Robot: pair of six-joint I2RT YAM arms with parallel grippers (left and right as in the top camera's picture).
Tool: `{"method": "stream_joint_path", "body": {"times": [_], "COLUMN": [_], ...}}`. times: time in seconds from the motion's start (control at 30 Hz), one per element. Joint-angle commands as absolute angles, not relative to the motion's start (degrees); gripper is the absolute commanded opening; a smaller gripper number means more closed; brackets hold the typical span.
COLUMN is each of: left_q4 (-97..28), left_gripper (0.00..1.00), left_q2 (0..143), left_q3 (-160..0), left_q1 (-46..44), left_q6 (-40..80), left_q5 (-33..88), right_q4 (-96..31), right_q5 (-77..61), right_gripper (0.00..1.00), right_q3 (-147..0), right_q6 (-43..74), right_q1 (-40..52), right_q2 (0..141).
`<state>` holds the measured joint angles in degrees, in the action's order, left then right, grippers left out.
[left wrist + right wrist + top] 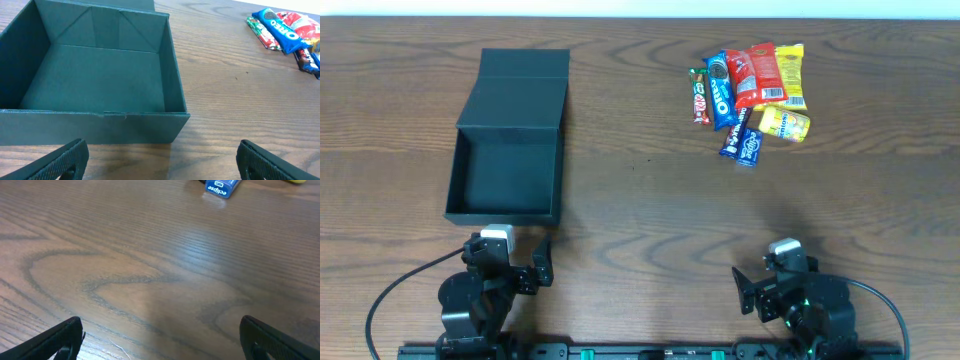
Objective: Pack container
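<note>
Overhead view looks straight down from high above, taking in the whole bench (640, 200). Left wrist view sits low and close, facing far into the container (100, 85), with snack packets (285, 30) at far right. Right wrist view, equally low, faces far across bare wood to a blue packet (220, 187). The packet pile appears in all three views.

Nearly all I see of the room is the counter (640, 200): dark brown wood, its long grain running side to side with looping figures in it. Just ahead of my right hand (160, 335) a soft sheen (200, 250) of reflected light lies on the surface. Far ahead of that hand, past the counter's far edge, runs a pale strip (640, 8); I cannot tell whether it is wall or floor.
</note>
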<state>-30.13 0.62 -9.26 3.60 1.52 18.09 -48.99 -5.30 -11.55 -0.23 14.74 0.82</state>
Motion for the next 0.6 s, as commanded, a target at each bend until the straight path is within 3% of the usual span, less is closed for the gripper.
{"method": "stream_joint_path", "body": {"times": [0.0, 0.33, 0.57], "left_q4": [-30.0, -29.5, -15.4], "left_gripper": [0.96, 0.95, 0.95], "left_q2": [0.2, 0.2, 0.3], "left_q3": [-8.4, -8.4, -8.7], "left_q1": [3.7, 3.7, 3.7], "left_q6": [1.7, 1.8, 10.4], "left_q5": [18.9, 18.3, 24.6], "right_q4": [-49.1, -49.1, -49.1], "right_q5": [-4.9, -4.9, -4.9], "right_gripper": [0.99, 0.99, 0.99], "right_q3": [-11.1, -11.1, -11.1], "right_q6": [0.6, 0.6, 0.6], "right_q1": [15.0, 15.0, 15.0], "right_q2": [0.3, 0.3, 0.3]}}
